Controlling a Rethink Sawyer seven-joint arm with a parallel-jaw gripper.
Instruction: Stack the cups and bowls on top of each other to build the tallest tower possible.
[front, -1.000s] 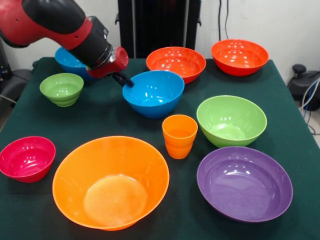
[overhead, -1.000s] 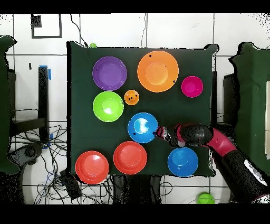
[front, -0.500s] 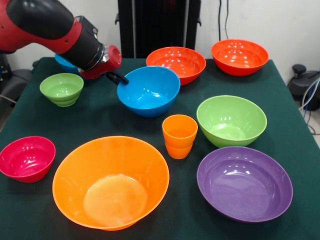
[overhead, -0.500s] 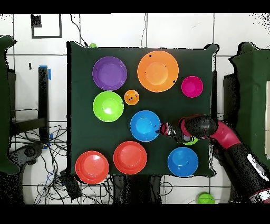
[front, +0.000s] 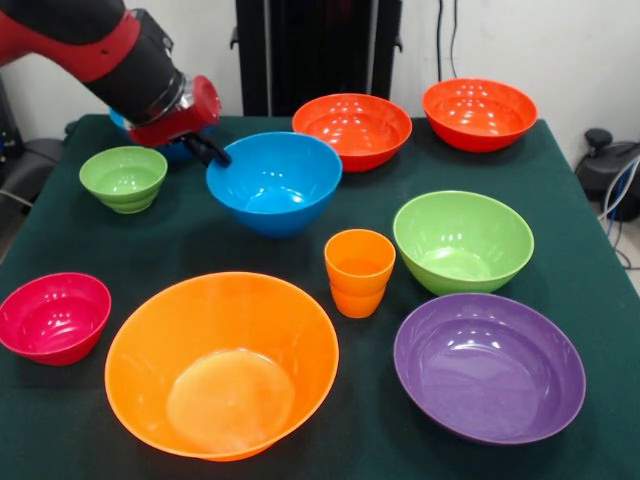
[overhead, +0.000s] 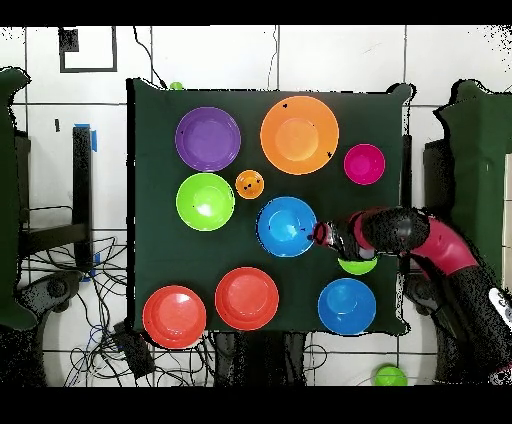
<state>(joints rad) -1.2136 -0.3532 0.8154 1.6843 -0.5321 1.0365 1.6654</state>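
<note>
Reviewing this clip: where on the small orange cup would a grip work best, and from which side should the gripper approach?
Probably the upper wall just under the rim, coming straight down from above. The orange cup stands upright and open, with a stepped, narrower base. The large green bowl and large orange bowl sit close beside it, so a sideways approach looks cramped.

We see bright, even overhead light: white glare streaks inside the purple bowl (front: 489, 367) and large orange bowl (front: 222, 363), soft shadows on the table (front: 590, 300), focus sharp.
</note>
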